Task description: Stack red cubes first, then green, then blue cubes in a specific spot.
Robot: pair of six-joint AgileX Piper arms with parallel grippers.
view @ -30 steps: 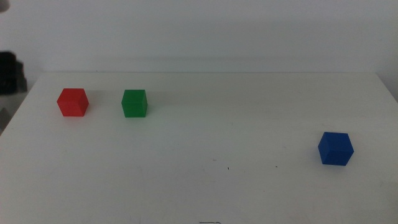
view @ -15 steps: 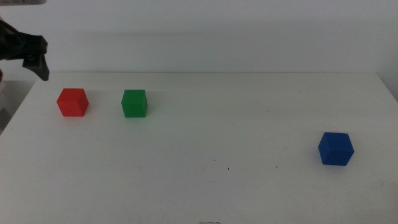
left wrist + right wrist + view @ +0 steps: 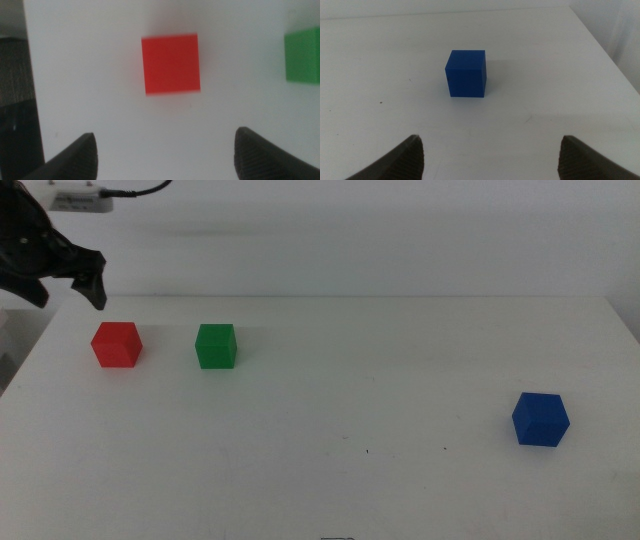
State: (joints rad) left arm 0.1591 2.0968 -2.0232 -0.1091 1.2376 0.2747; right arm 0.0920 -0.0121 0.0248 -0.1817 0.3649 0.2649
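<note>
Plain white bench (image 3: 330,480) against pale wall, matte red cube (image 3: 117,344) beside green cube (image 3: 216,346), blue cube (image 3: 540,419) well apart, left hand (image 3: 66,277) spread wide above red cube, right hand (image 3: 490,155) likewise spread, facing blue cube.

A plain white table (image 3: 330,480) carries three cubes, all resting directly on its surface and none stacked. The red cube (image 3: 116,344) sits near the far left corner with the green cube (image 3: 216,346) near it on its right, the two apart. The blue cube (image 3: 540,419) lies well apart, toward the right edge.
</note>
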